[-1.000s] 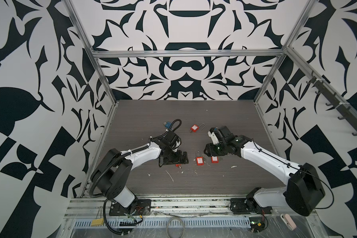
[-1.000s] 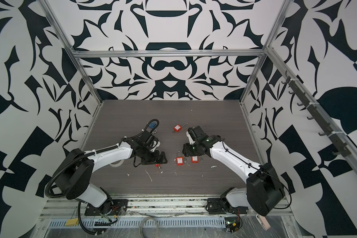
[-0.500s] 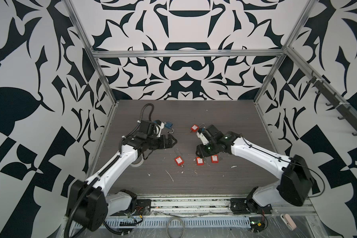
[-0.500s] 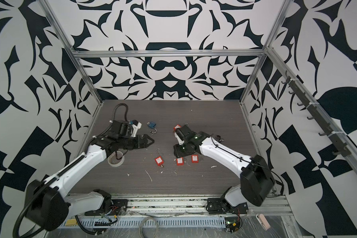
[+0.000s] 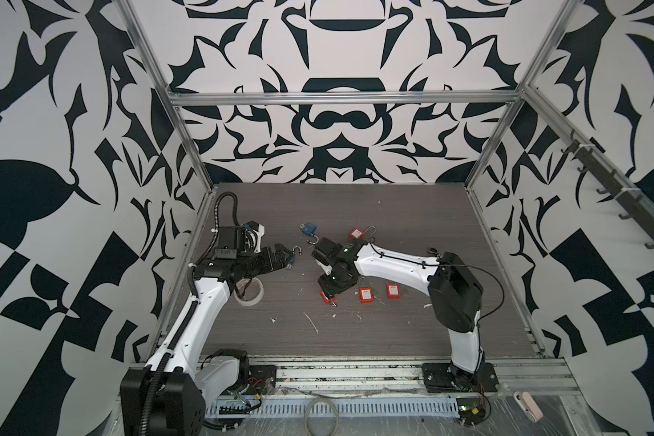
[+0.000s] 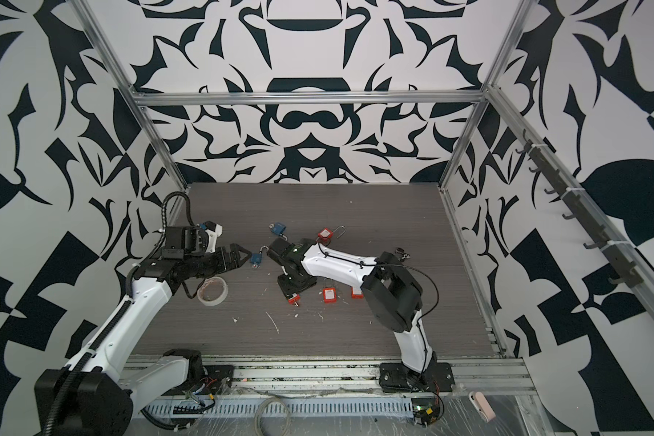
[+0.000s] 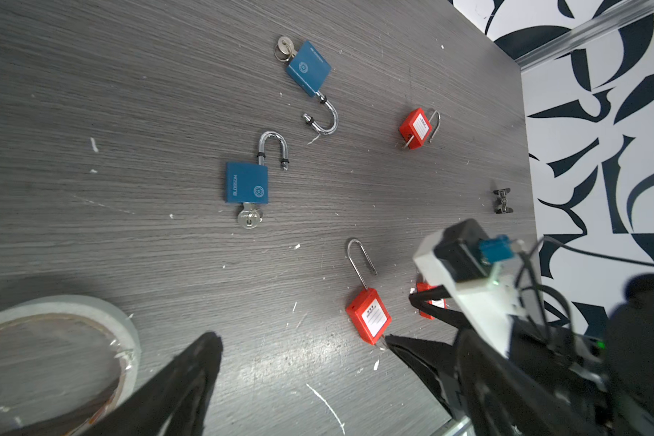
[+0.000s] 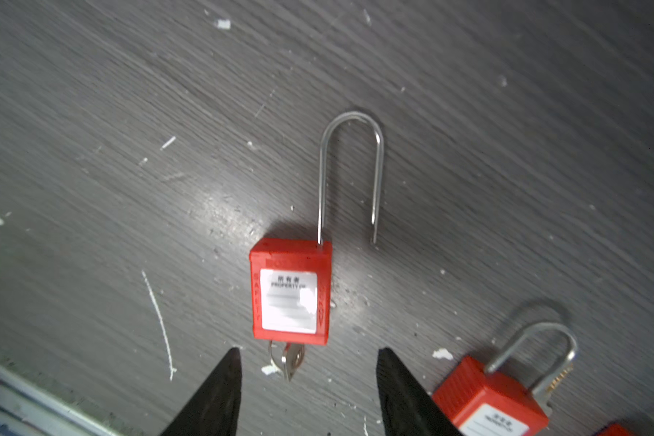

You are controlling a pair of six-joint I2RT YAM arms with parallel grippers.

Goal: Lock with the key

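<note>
Right gripper (image 8: 307,353) hangs low over the table (image 8: 91,113) with its two black fingers spread, one on each side of the key (image 8: 293,360). The key sticks out of the base of the red padlock (image 8: 290,298). Neither finger touches key or body, so nothing is held. The straddle looks chosen so that closing would pinch the key's flat head, the part that has to be turned.

In both top views this padlock (image 5: 325,295) lies just below the middle of the floor, half covered by the right arm's wrist. Its long shackle (image 8: 352,116) is open: the free leg ends beside the body, not in its hole. By my reading the shackle must go home before the key can lock anything.

Left gripper (image 7: 300,337) is also wide apart and empty. It hovers at the left of the floor in a top view (image 5: 282,258), near a blue padlock (image 7: 247,184) and above a tape roll (image 7: 72,305). It seems placed clear of the right arm's work, and too far off to steady the red body.

Another red padlock (image 8: 495,400) lies close by, which may crowd the right gripper's outer finger.
</note>
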